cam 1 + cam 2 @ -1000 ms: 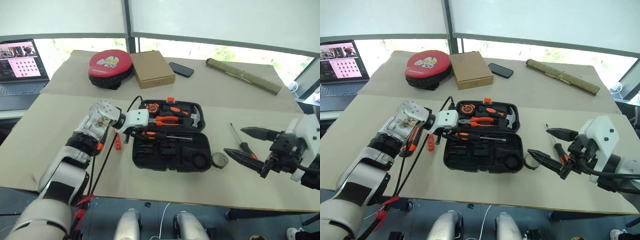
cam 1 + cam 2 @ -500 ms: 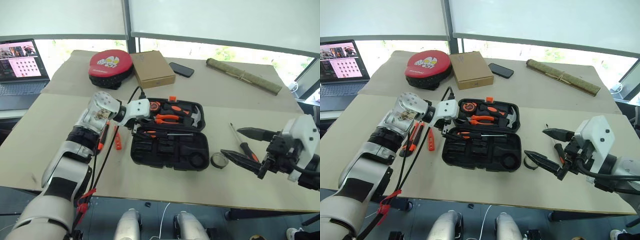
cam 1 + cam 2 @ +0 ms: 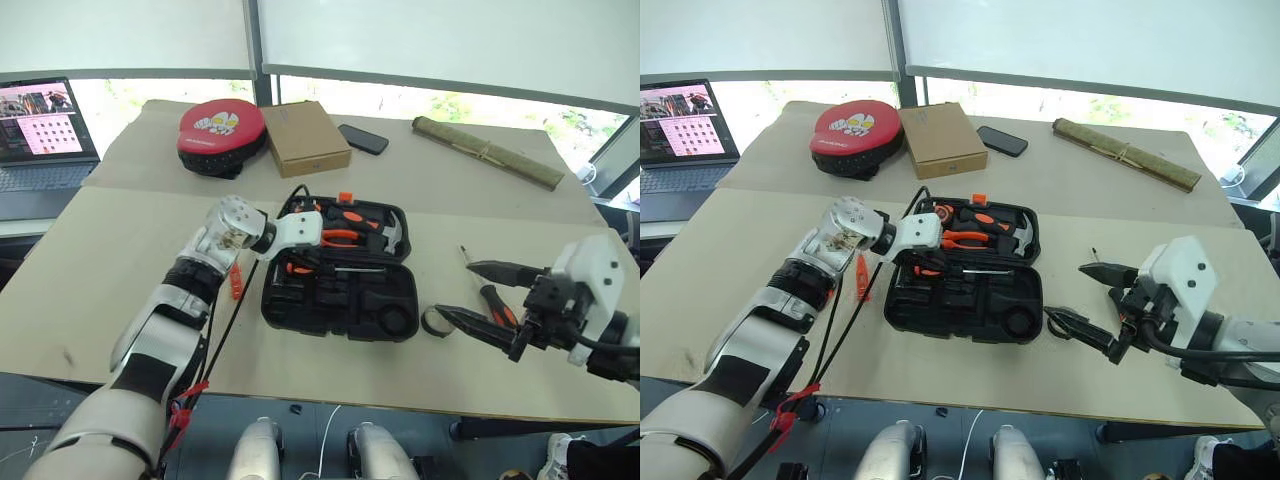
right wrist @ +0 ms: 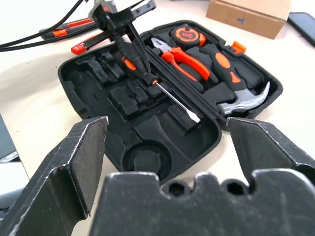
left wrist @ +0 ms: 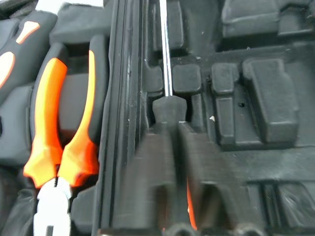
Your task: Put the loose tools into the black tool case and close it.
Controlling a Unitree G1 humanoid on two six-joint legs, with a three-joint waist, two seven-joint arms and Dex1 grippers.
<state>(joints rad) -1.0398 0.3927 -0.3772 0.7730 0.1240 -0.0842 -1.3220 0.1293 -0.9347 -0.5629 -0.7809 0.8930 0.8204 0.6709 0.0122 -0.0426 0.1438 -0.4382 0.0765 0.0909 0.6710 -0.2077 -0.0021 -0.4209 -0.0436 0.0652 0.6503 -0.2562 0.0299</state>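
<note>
A: What is added by the wrist views?
B: The left gripper (image 5: 172, 162) is seen nearly closed at a screwdriver (image 5: 166, 73) handle inside the open black tool case (image 3: 340, 305); pliers (image 5: 59, 128) are seated alongside.
A: And the right gripper (image 3: 480, 298)?
B: It is held wide, empty, near the tape roll (image 3: 435, 320).
A: What has changed?
B: The left gripper has been shifted rightward over the case and closed.

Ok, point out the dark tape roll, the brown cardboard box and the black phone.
dark tape roll (image 3: 436, 320), left eye view, its rim
brown cardboard box (image 3: 304, 137), left eye view, top face
black phone (image 3: 362, 139), left eye view, screen
</note>
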